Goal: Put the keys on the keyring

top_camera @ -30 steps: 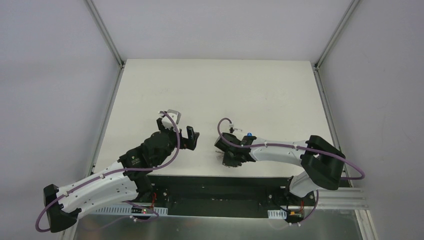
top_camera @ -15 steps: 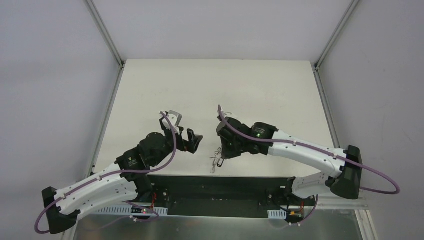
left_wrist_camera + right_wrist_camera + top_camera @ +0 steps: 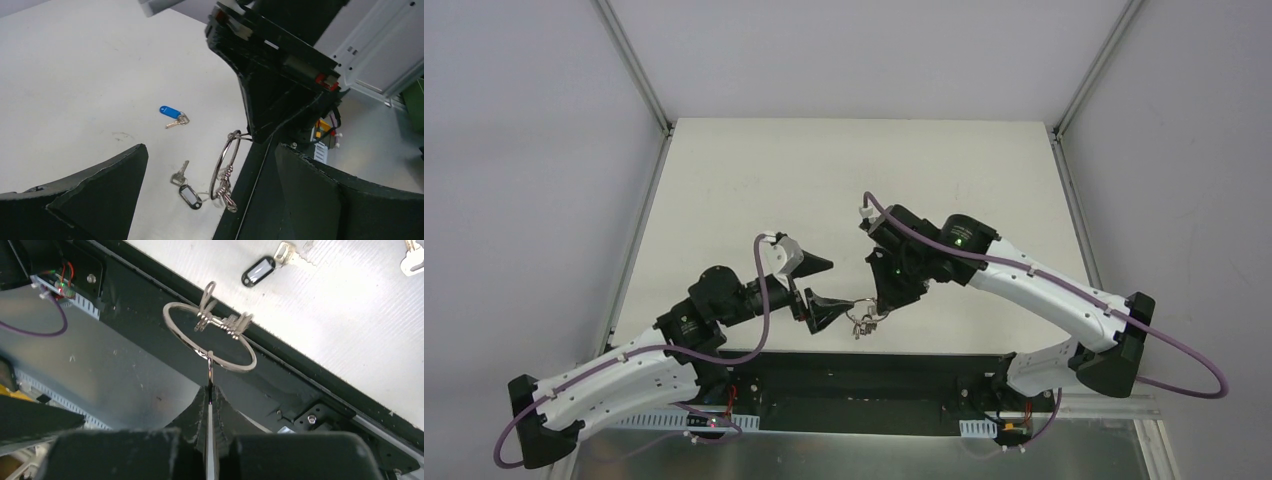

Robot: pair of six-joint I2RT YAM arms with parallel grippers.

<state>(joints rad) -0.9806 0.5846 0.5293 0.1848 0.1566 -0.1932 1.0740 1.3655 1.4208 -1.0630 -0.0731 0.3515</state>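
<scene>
Keyring (image 3: pixel 218 321) pinched over the table (image 3: pixel 844 170) edge
Right gripper (image 3: pixel 210 390) is clenched on the keyring; left gripper (image 3: pixel 210 147) gapes wide just beside the keyring. Black-headed key (image 3: pixel 190 194) lies near the keyring, blue-headed key (image 3: pixel 170 111) farther beyond.

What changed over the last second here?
The right gripper rose from the table with the keyring pinched in it. The left gripper swung right toward it, open jaws flanking the ring. Unchanged: neither the blue key nor the black key is on the ring.
</scene>
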